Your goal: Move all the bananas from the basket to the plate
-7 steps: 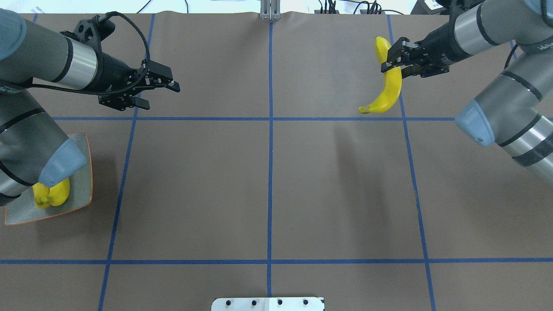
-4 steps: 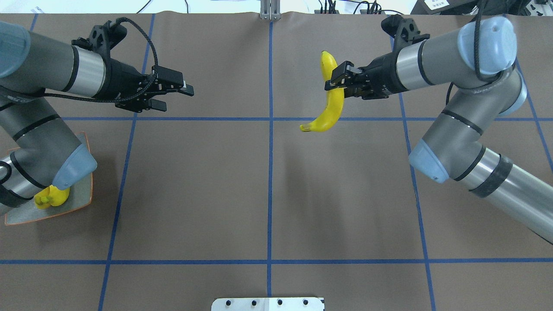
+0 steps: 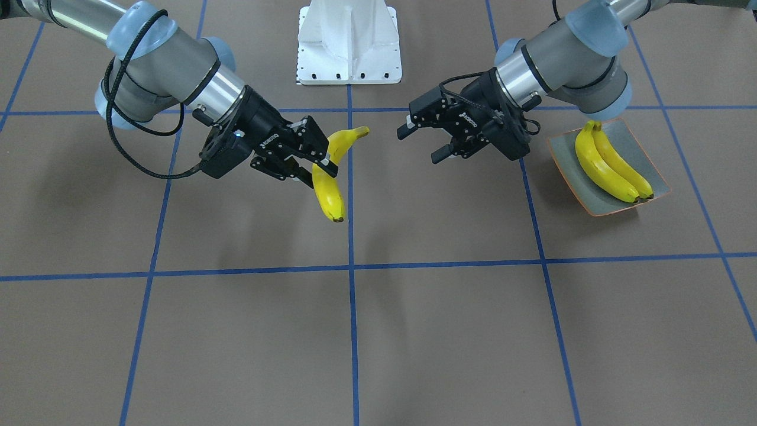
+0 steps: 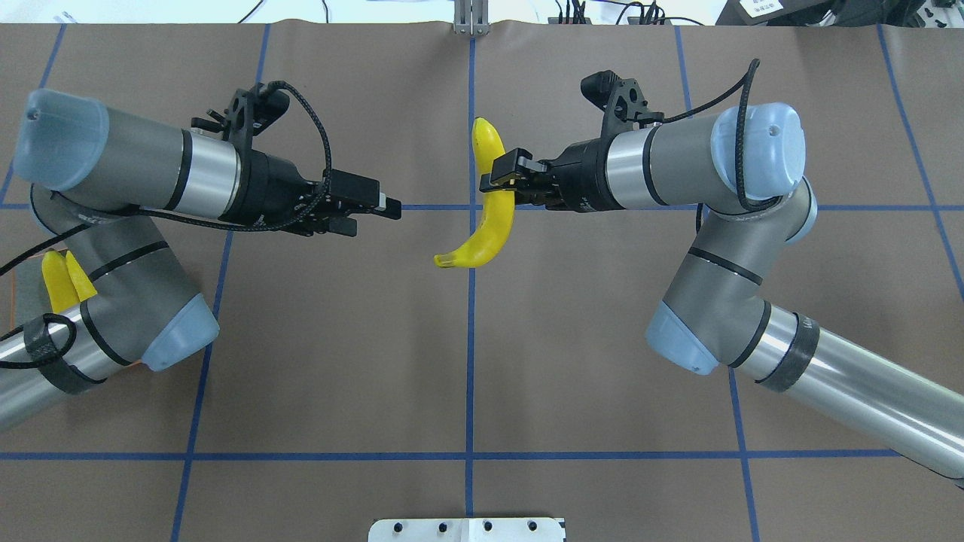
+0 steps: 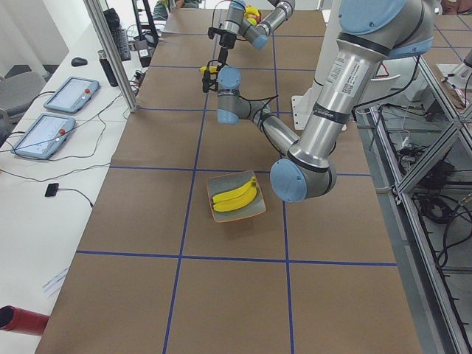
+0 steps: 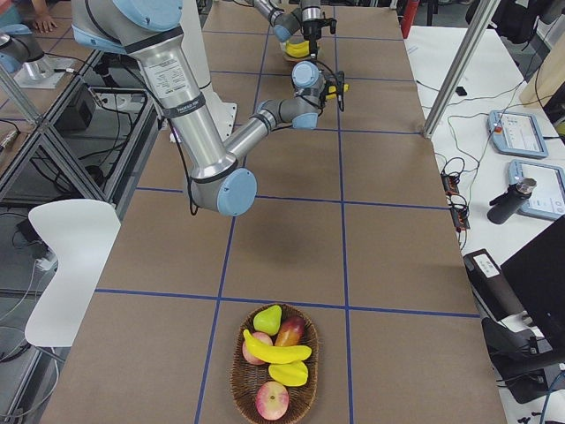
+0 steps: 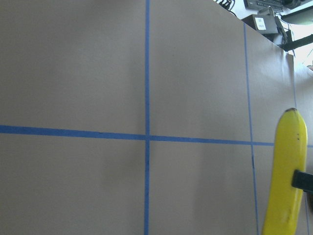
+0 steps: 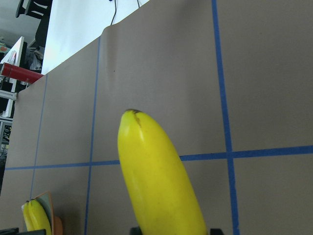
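Right gripper (image 4: 503,181) clenched on one banana (image 4: 491,226), pinching it across its width somewhat above mid-length; a short stub sticks out past the fingers on the far side, while the longer curved part hangs out on the near side toward the robot. The fruit is clear of the table (image 4: 602,339), and its shadow falls on the brown paper below. Left gripper (image 4: 374,213) released, jaws spread with nothing between them. It points straight at the right gripper's fingertips from across the centre tape line, near the held banana but not touching it. The left wrist view catches that banana at its right edge; the right wrist view has it filling the lower centre, dark tip up. The plate (image 3: 641,145) sits behind the left gripper, just beside that arm's wrist joints on the outer side. Two bananas (image 3: 603,165) lie on it side by side, touching along their length. A wicker basket (image 6: 243,389) sits well behind the right gripper at the table's far right end, holding another banana (image 6: 276,353) among other fruit.
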